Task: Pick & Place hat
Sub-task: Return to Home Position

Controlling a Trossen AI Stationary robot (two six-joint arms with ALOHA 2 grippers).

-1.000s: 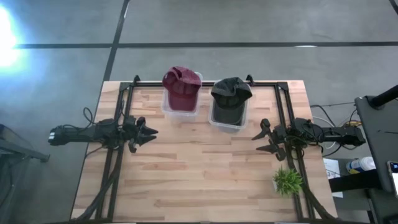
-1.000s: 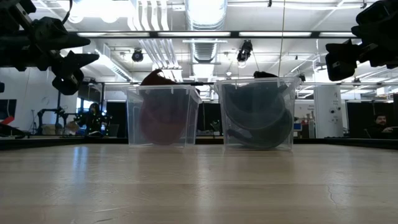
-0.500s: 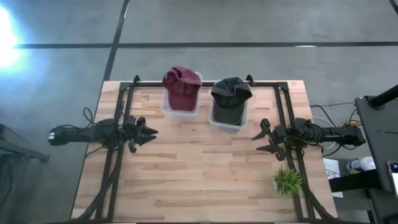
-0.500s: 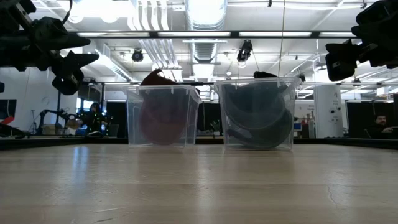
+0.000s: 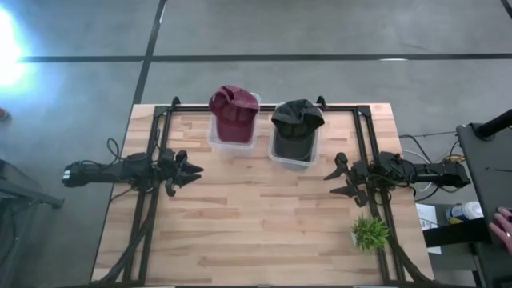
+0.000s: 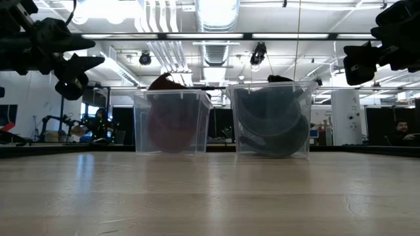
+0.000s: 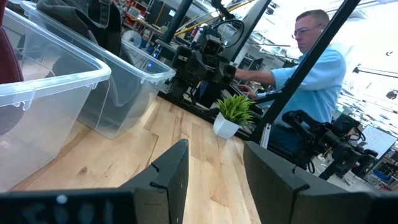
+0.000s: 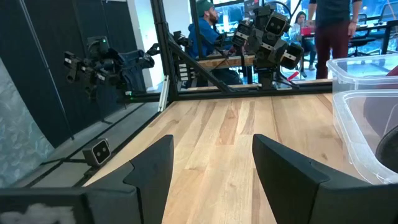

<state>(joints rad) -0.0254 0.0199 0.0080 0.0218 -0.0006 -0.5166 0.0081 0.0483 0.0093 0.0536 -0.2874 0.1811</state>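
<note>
Crown of red cap [image 5: 234, 108] domed; gray cap [image 5: 298, 118] rumpled

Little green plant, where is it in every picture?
High view: little green plant at the picture's lower right, on the table.
Low view: not in it.
Left wrist view: mid-picture, past the gray-cap bin.
Right wrist view: not in it.
Shared landmark: the gray-cap bin shows in all four.

Grey concrete floor [image 5: 336, 28] surrounds the wooden table [image 5: 256, 232], with a bright glare [image 5: 6, 44] at one edge. Overhead, pale ducts [image 6: 213, 16] and strip lights [image 6: 328, 36] cross an open workshop ceiling
</note>
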